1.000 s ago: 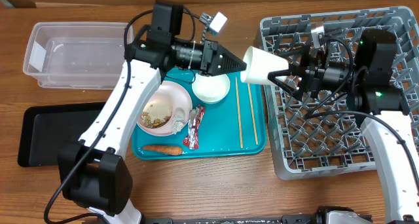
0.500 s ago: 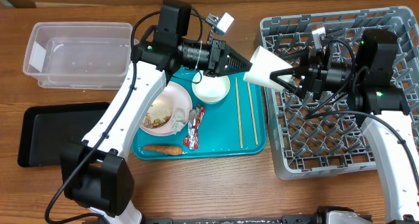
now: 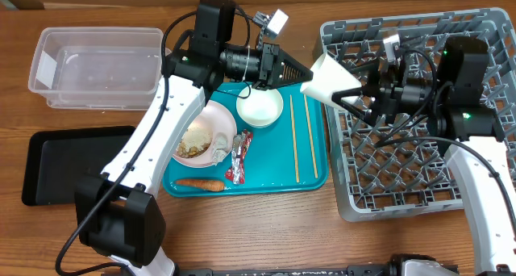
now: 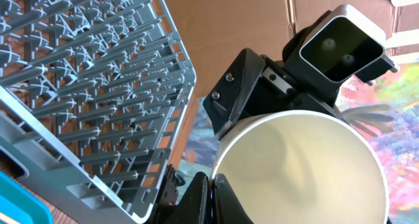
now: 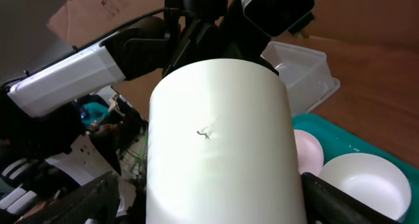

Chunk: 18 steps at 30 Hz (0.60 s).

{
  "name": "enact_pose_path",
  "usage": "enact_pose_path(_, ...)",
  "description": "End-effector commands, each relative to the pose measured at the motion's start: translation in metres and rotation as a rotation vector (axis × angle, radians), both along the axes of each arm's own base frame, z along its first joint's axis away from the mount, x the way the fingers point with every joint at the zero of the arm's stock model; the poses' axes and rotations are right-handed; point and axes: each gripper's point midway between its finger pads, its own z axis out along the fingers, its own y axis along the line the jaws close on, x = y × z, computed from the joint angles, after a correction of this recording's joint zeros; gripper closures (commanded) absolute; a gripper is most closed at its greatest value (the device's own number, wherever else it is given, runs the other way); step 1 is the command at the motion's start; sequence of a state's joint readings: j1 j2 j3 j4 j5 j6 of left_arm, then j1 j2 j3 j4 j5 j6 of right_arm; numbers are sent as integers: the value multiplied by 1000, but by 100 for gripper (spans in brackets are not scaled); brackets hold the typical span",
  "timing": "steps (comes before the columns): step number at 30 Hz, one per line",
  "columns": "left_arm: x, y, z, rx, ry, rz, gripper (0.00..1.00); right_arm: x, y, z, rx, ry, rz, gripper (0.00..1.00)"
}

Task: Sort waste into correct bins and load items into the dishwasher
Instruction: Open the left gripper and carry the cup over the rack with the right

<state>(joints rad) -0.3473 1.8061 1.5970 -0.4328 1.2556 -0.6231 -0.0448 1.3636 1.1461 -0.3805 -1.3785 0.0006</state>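
- Small white cup (image 3: 325, 79): plain, tapered, small dark fleck on its side. It is held sideways in the air at the left edge of the grey rack (image 3: 387, 187), mouth facing left.
- Right gripper (image 3: 351, 91): open around the cup's narrow end.
- Left gripper (image 3: 297, 68): fingertips together, pinching the rim.

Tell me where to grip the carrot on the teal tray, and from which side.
Grip the carrot mid-length, coming straight down, fingers closing across its width. It lies flat along the teal tray's front rim, with the bowl just behind, so low side approaches look blocked. Stay left of the wrapper by its right end.
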Motion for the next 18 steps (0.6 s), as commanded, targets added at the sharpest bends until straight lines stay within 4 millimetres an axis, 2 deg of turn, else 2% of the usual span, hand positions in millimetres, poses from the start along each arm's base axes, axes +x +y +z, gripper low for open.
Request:
enact_pose_path(1, 3, -3, 3, 6, 2, 12, 96, 3, 1, 6, -12, -17, -14, 12)
enact_pose_path(3, 3, -3, 3, 6, 1, 12, 96, 4, 0, 4, -21, -6, -28, 12)
enact_pose_path(8, 5, -3, 2, 12, 16, 27, 96, 4, 0, 4, -20, -5, -27, 20)
enact_pose_path(18, 8, -4, 6, 3, 24, 37, 96, 5, 0, 3, -22, -4, -30, 29)
